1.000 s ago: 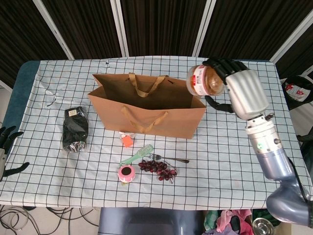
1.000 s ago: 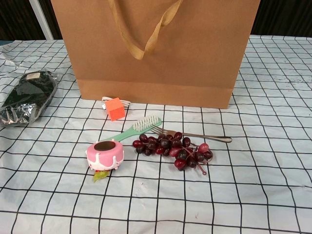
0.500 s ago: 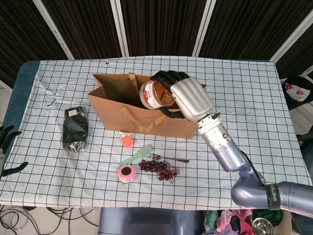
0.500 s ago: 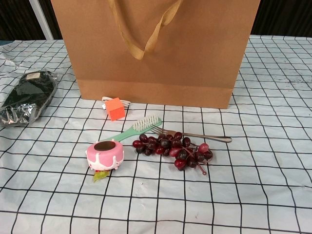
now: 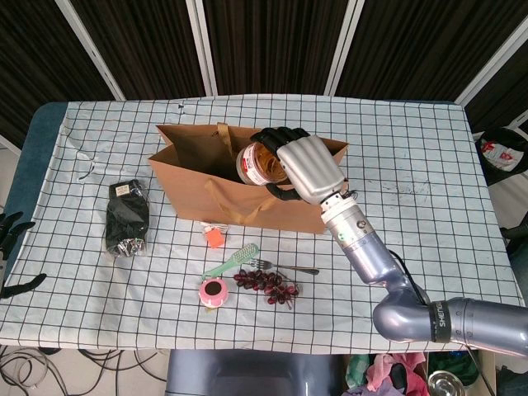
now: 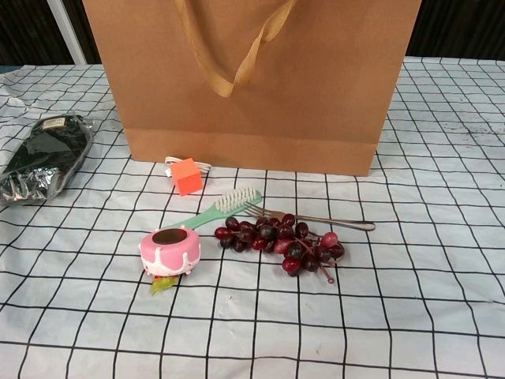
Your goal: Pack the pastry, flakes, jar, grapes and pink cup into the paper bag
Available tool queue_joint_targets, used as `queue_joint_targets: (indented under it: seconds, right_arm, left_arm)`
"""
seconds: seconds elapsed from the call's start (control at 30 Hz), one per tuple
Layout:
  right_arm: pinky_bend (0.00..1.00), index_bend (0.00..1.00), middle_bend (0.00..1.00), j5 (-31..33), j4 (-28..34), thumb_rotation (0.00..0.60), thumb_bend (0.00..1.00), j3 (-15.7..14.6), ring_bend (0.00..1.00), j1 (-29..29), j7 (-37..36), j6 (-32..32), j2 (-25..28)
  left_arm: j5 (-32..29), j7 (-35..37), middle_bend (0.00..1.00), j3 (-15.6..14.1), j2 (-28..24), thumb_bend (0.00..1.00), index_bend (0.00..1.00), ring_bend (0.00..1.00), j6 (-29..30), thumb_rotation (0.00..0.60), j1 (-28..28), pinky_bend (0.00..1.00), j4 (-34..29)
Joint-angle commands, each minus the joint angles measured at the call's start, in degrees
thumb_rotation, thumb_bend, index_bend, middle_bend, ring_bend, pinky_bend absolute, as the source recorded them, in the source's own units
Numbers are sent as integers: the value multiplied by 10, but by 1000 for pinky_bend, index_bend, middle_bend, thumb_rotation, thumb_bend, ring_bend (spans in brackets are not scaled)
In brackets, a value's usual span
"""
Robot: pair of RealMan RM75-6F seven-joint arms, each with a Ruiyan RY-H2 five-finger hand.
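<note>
Right hand (image 5: 307,167): fingers opening around the jar (image 5: 258,163), releasing it tilted over the open mouth of the paper bag (image 5: 247,198), partly below the rim.

Left hand (image 5: 12,252): only dark fingertips show at the far left edge of the head view, spread apart, holding nothing.

Paper bag: brown, upright on the counter (image 5: 412,239), which wears a white cloth with a black grid; two flat handles.

Grapes (image 6: 280,241): dark red bunch lying in front of the bag, on the cloth.

Pink cup (image 6: 169,251): low and round with white trim, just left of the grapes, a green scrap at its base.

Flakes (image 5: 127,219): black and silver packet, lying flat, well left of the bag.

Green brush (image 6: 219,208): between cup and bag, bristle end beside the grapes.

Fork (image 6: 316,218): metal, tines touching the bunch, handle pointing right.

Orange cube (image 6: 186,175): with a white cord, close against the bag's front bottom edge.
</note>
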State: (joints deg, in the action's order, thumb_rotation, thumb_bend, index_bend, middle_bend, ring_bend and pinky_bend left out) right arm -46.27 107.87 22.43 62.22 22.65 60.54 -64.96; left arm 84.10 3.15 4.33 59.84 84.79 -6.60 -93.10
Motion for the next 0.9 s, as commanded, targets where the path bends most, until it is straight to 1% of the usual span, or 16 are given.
queue_joint_targets:
  seconds: [0.03,0.17,0.4,0.5,0.6,0.7,0.77,0.9]
  right_arm:
    - [245,71,4,25,6,600,217,-3,136,3,17,-8,12]
    - [237,44,0,38,9,600,152,-2,127,2,28,-3,21]
    - [237,39,0,39,25,600,137,0,125,-12,29,15,43]
    - [237,39,0,18,33,600,137,4,130,-34,23,58,53]
    - [236,39,15,0,43,600,137,1,162,-58,29,100,65]
    - [236,39,72,-3,67,600,138,-5,198,-88,39,131,92]
    - [236,39,101,11,91,600,138,-13,212,-111,47,141,118]
    - [236,63,153,48,134,600,138,-42,244,-155,63,126,183]
  left_arm:
    - [-1,0,78,0,0,33,200,17,0,600,0,120,0]
    - [-2,-2,78,0,0,33,200,17,-1,600,0,121,-1]
    - [-2,-3,78,-1,-1,33,200,17,-2,600,0,121,-3]
    - [-2,-4,78,0,0,33,200,18,-2,600,0,121,-2]
    - [-3,-4,78,1,0,33,200,18,0,600,1,120,-2]
    - [-5,-6,78,2,1,33,200,17,0,600,1,121,-2]
    - [-5,-7,78,0,2,33,200,17,-3,600,0,121,-3]
    - [0,-11,77,-3,3,33,201,17,-7,600,-2,121,-4]
